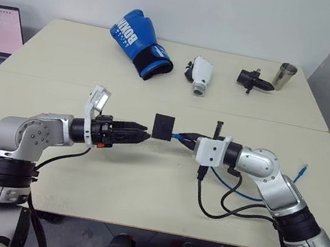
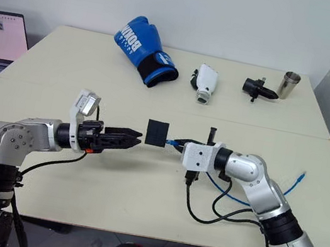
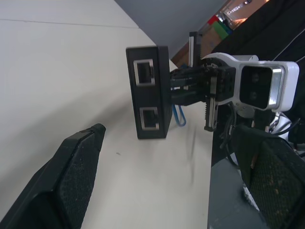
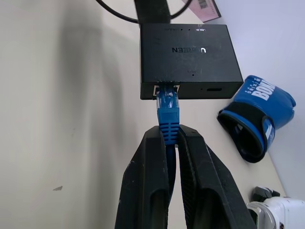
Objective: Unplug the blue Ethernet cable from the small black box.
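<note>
Fingers of our right gripper (image 4: 172, 143) pinch the blue Ethernet cable (image 4: 167, 110); left gripper (image 1: 141, 136) gapes empty, should clamp the small black box (image 1: 163, 126) before we pull straight.

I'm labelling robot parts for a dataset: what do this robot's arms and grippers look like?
Both arms are silver-grey metal with rounded joints and black bands near the shoulders. The left gripper and the right gripper each have two long, tapering black fingers with a textured inner face. A white camera housing sits at each wrist, and loose black cables hang from both forearms.
</note>
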You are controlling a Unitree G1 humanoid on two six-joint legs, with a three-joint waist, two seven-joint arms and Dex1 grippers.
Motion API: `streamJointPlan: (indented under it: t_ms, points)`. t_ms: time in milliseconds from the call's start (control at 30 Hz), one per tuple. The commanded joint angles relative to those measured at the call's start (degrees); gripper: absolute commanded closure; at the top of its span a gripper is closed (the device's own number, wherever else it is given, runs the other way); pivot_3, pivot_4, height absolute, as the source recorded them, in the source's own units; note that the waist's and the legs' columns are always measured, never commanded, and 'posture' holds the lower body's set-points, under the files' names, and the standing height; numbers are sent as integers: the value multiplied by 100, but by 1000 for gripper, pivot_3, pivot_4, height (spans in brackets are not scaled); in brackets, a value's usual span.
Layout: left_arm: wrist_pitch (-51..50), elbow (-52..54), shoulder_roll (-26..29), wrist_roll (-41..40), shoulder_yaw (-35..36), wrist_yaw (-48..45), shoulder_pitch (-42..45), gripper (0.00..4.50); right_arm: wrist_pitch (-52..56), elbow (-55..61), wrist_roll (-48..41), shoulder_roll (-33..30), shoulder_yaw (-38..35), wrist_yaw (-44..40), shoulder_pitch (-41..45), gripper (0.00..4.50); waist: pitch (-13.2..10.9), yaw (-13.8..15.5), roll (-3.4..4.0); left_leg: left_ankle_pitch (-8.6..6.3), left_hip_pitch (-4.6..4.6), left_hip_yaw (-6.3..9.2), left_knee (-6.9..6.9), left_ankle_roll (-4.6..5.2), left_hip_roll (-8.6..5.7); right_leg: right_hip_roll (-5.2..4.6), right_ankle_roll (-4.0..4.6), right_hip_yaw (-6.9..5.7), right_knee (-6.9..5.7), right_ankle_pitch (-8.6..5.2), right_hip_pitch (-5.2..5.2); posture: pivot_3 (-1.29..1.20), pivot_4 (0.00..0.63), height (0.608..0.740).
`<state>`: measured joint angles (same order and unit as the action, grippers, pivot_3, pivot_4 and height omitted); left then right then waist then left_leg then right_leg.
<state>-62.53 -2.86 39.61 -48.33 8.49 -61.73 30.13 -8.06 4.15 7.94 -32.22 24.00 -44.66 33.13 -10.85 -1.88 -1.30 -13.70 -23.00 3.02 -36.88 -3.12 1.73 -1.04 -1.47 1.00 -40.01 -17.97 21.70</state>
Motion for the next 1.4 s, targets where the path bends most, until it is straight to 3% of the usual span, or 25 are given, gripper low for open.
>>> streamJointPlan:
  t_ms: [33, 233, 333, 833, 1133, 1200, 1400]
  points:
    - [-58, 1, -139, -139, 104, 120, 125, 0, -110, 247, 113, 85, -12, -106, 113, 4446, 0, 5, 0, 0, 0, 0, 0, 0, 0, -1, 0, 0, 0, 0, 0, 0, 150, 740]
    - [46, -11, -316, -53, -9, 195, 121, 0, -142, 263, 284, 159, -17, -199, 113, 4446, 0, 9, 0, 0, 0, 1, -2, 0, -1, -2, 0, 0, 0, 0, -1, 0, 150, 740]
    - [44, -41, -382, -52, -69, 162, 160, 441, -183, 257, 366, 210, -2, -186, 114, 4446, 0, 10, 0, 0, 0, 0, -3, 0, -2, -2, 0, 0, 0, 0, -2, 0, 150, 740]
    - [59, -210, -386, -5, -300, 2, 244, 3627, -469, 230, 560, 410, -84, -95, 138, 4446, 0, 9, 0, 0, 0, 1, -3, -1, -2, -3, 0, 0, 0, 0, -2, 0, 150, 740]
    - [58, -205, -387, 1, -351, -41, 237, 3708, -345, 379, 419, 445, -99, -240, 59, 4447, 0, 9, 0, 0, 0, 1, -3, -1, -2, -3, 0, 0, 0, 0, -2, 0, 150, 740]
    - [75, -233, -405, 18, -343, -30, 257, 3708, -306, 456, 345, 428, -117, -300, 14, 3744, 0, 9, 0, 0, 0, 1, -3, -1, -2, -3, 0, 0, 0, 0, -2, 0, 150, 740]
    - [301, -345, -349, 224, -535, -237, 404, 3708, 358, 1118, -191, 242, -365, -653, -276, 2353, 0, 13, 0, 0, 0, 2, -3, -1, -4, -3, 0, -2, 0, 0, -2, 0, 150, 740]
